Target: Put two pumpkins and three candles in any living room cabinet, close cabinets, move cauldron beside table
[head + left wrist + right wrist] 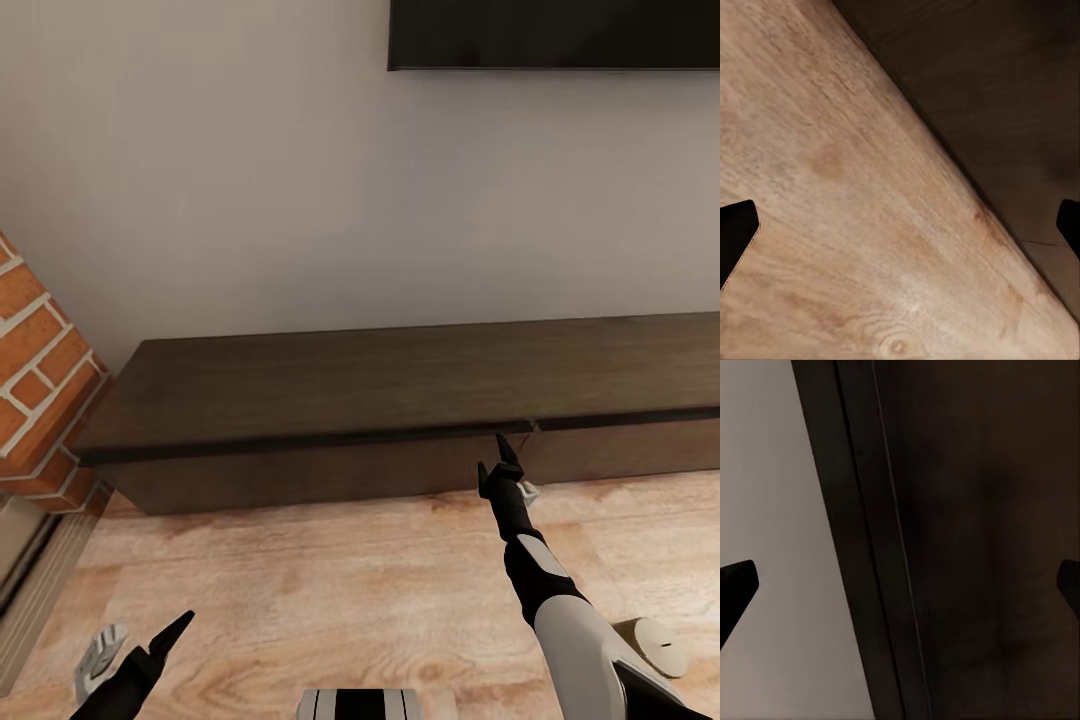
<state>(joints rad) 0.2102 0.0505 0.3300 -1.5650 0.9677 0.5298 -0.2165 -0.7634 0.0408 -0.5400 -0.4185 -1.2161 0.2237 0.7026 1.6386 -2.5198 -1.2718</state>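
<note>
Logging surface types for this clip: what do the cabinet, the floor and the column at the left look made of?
Cabinet: dark-brown wood, matte, faint grain visible. Floor: pale wood planks with knots and grain, slight sheen. Column: red brick with pale mortar joints.

Soft, even light is falling across my head view, leaving the wall [250, 200] a flat pale grey with no glare. The cabinet [400, 390] is casting a narrow dark shadow under its top edge and along the floor [300, 580]. My left wrist picture is looking smeared, the wood grain blurring toward the corners. My right wrist picture is staying very dim, the cabinet front [990, 547] nearly black, its seam barely showing against the grey wall.
</note>
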